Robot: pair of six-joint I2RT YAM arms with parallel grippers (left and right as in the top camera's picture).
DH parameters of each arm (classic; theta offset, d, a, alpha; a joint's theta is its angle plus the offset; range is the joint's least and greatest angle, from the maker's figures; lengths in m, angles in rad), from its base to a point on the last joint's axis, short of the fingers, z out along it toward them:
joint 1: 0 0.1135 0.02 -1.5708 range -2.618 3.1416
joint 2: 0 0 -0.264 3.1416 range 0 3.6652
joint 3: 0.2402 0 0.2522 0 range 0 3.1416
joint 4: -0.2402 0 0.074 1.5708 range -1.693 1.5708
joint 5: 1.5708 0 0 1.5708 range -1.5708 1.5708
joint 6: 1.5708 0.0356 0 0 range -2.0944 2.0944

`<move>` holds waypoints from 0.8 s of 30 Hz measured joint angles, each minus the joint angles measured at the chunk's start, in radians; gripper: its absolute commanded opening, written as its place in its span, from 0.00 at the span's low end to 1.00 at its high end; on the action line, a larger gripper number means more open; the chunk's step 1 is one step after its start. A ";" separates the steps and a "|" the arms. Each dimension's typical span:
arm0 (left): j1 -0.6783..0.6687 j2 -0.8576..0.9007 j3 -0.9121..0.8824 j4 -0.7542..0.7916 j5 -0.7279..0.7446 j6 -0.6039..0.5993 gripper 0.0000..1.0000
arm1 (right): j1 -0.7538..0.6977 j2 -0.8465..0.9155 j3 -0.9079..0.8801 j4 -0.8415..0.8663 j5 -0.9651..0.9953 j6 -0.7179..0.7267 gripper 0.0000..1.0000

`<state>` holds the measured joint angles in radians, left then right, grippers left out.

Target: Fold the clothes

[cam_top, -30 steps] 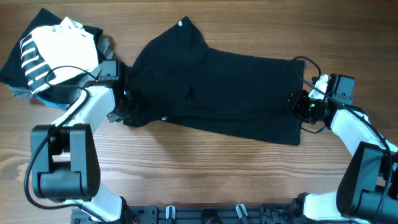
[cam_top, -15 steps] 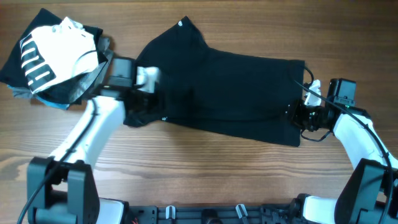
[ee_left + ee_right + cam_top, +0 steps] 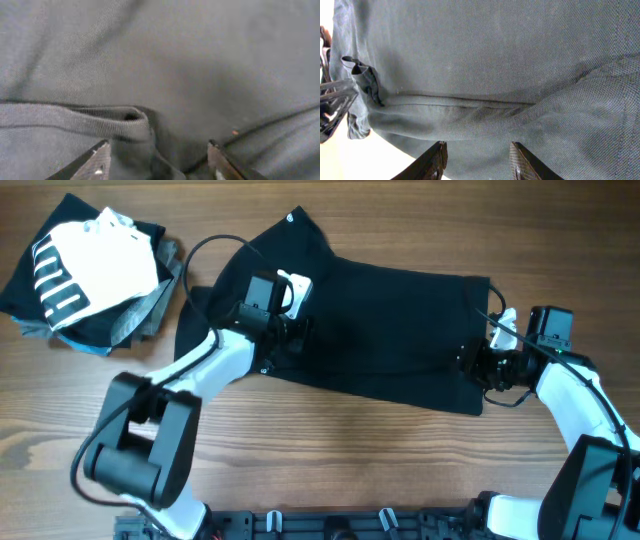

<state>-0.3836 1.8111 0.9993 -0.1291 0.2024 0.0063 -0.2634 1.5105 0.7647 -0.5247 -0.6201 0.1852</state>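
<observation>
Overhead view, near edge first: the wooden table (image 3: 330, 470) is showing bare wood along its near edge, between the two arm bases. Item one, the black T-shirt (image 3: 390, 330), is lying spread across the middle of the table. Its body is running from the left half to about three-quarters of the way across, and one corner is pointing to the far edge and bearing a small white mark (image 3: 290, 218). The left gripper (image 3: 292, 332) is extending in from the near left corner and is poised over the shirt's left part. In the left wrist view its fingers (image 3: 97, 162) are standing wide apart, gripping nothing, with a doubled hem (image 3: 100, 120) lying on the fabric just beyond them. The right gripper (image 3: 474, 366) is sitting at the shirt's right edge. In the right wrist view its fingers (image 3: 436, 159) are standing apart with shirt fabric filling the gap, and a long crease (image 3: 470, 106) is running across the cloth beyond them. Item two, a pile of other garments (image 3: 90, 275) with a white, black-striped piece on top, is lying at the far left corner, near the shirt's left end.
</observation>
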 measured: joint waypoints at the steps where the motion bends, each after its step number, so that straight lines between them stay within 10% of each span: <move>1: 0.000 0.019 0.000 0.010 -0.010 0.000 0.53 | 0.000 0.000 0.000 0.000 0.000 0.000 0.46; 8: 0.000 0.049 0.000 0.060 -0.049 0.000 0.04 | 0.000 0.000 0.000 0.000 0.000 0.000 0.50; 24: 0.076 0.050 0.015 0.136 -0.056 -0.140 0.15 | 0.000 0.000 0.000 -0.003 0.017 0.000 0.58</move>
<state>-0.3073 1.8606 1.0142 0.0071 0.1463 -0.1341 -0.2634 1.5105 0.7647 -0.5278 -0.6033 0.1852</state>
